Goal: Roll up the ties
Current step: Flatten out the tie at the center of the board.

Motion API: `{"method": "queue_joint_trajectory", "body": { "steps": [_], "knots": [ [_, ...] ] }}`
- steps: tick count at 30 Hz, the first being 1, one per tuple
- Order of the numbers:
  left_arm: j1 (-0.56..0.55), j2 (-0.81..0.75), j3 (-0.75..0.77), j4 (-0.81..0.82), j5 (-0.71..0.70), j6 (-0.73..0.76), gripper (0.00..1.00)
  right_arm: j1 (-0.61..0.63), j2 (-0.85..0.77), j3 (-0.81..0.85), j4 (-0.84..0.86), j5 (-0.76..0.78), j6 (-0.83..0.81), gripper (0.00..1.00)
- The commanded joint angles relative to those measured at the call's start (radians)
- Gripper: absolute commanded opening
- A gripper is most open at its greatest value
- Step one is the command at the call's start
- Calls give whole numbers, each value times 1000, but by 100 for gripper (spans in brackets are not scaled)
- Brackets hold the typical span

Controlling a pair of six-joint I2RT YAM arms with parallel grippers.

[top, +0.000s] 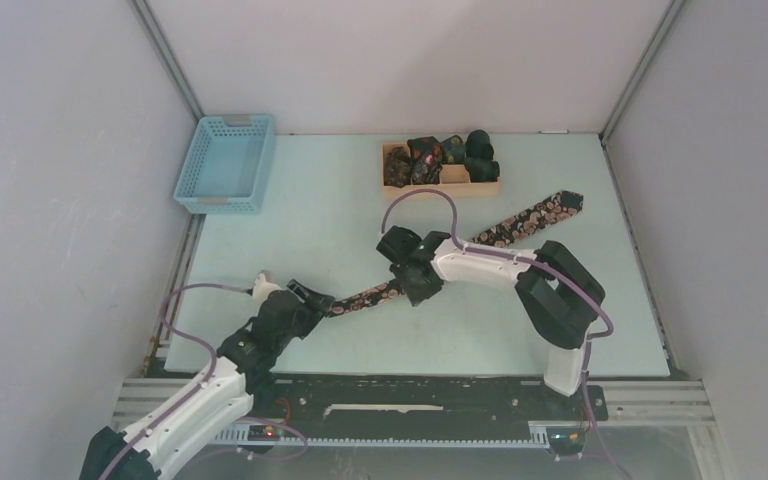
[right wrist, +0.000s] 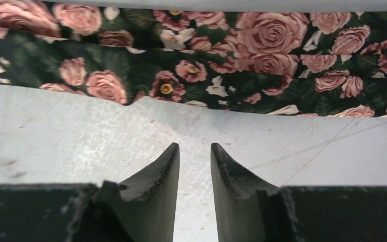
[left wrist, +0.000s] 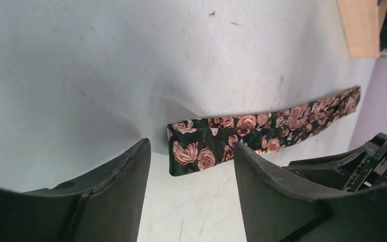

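A long dark tie with pink roses lies flat and slanted across the table, its narrow end toward the left arm. My left gripper stands open at that narrow end. In the left wrist view the tie's end lies on the table just ahead of the left gripper, touching neither finger. My right gripper hovers at the tie's near side, farther along. In the right wrist view the tie runs across the top and the right gripper is open by a narrow gap, with only bare table in it.
A wooden box at the back holds several small dark rolled ties. A blue plastic basket sits at the back left corner. White walls close in the table on three sides.
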Motion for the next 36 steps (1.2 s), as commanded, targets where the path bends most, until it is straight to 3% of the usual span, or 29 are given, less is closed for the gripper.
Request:
{"method": "queue_joint_trajectory", "body": {
  "steps": [1, 8, 18, 23, 30, 36],
  "knots": [
    [2, -7, 3, -10, -24, 162, 64, -34, -65, -35, 34, 2, 2, 31],
    [2, 77, 34, 13, 1, 294, 61, -103, -81, -113, 79, -19, -5, 30],
    [2, 104, 45, 16, 1, 293, 61, -214, -59, -116, 111, -19, -41, 28],
    [2, 94, 49, 1, 1, 291, 57, -211, -102, -116, 116, -41, -45, 28],
    [2, -33, 17, 15, -24, 352, 68, -163, -187, -117, 132, 4, -21, 37],
    [2, -161, -42, 20, -14, 375, 69, -144, -281, -165, 216, -58, 0, 54]
  ]
}}
